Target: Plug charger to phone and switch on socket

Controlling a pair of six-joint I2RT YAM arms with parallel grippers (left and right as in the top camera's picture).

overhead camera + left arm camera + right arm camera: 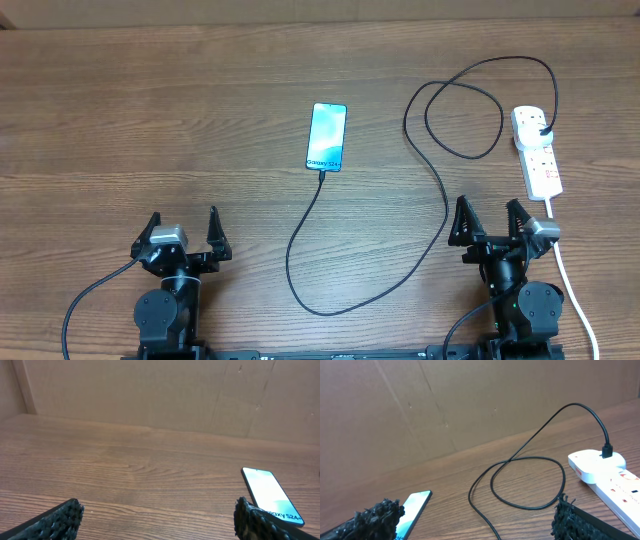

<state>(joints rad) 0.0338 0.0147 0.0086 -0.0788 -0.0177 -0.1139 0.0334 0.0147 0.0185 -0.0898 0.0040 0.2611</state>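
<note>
The phone point(327, 136) lies flat mid-table, its light-blue screen lit; it also shows in the left wrist view point(270, 493) and the right wrist view point(412, 508). The black charger cable point(440, 195) runs from the phone's near end, loops across the table, and its plug point(543, 131) sits in the white socket strip point(537, 152), seen too in the right wrist view point(610, 472). My left gripper point(180, 235) is open and empty at the near left. My right gripper point(492, 222) is open and empty just in front of the strip.
The strip's thick white cord point(570, 280) runs along the right side past my right arm to the table's front edge. A brown cardboard wall point(160, 390) stands behind the table.
</note>
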